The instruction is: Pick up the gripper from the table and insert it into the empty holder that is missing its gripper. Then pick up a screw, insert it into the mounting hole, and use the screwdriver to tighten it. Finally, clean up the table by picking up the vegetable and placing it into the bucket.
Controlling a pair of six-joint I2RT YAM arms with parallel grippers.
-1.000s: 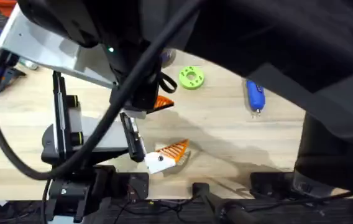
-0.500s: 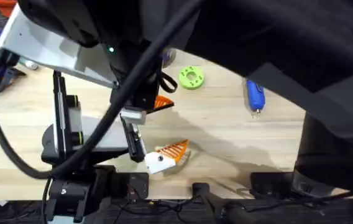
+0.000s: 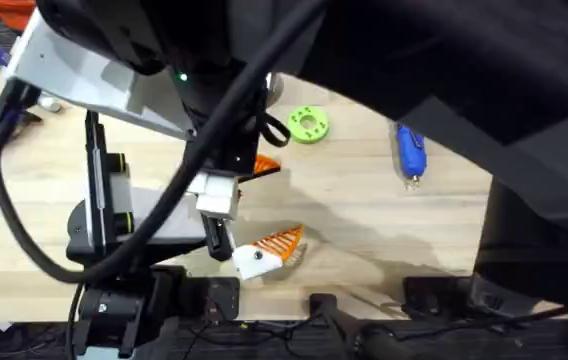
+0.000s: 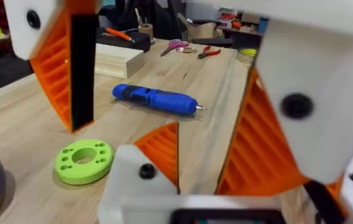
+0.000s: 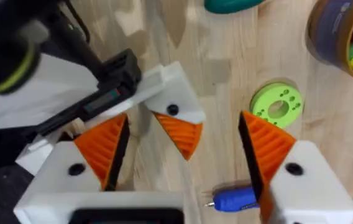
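The white piece with the orange tip is a finger of my left gripper. My right gripper hangs open above it, one finger on each side, apart from it. My left gripper is open too, and this finger of it lies between the right gripper's fingers untouched. The blue screwdriver lies on the table at the right. The dark green vegetable lies beside the bucket.
A lime-green disc lies behind my left gripper. The left gripper's other finger, white with an orange ribbed tip, is held out near the front edge. My left arm with its gripper is at the left. A pale wooden block lies beyond the screwdriver. Only the right arm looms large under the overhead camera.
The right arm has shifted slightly, uncovering a white part of its gripper beside the orange piece. The disc, the screwdriver and the front ribbed tip have stayed put.
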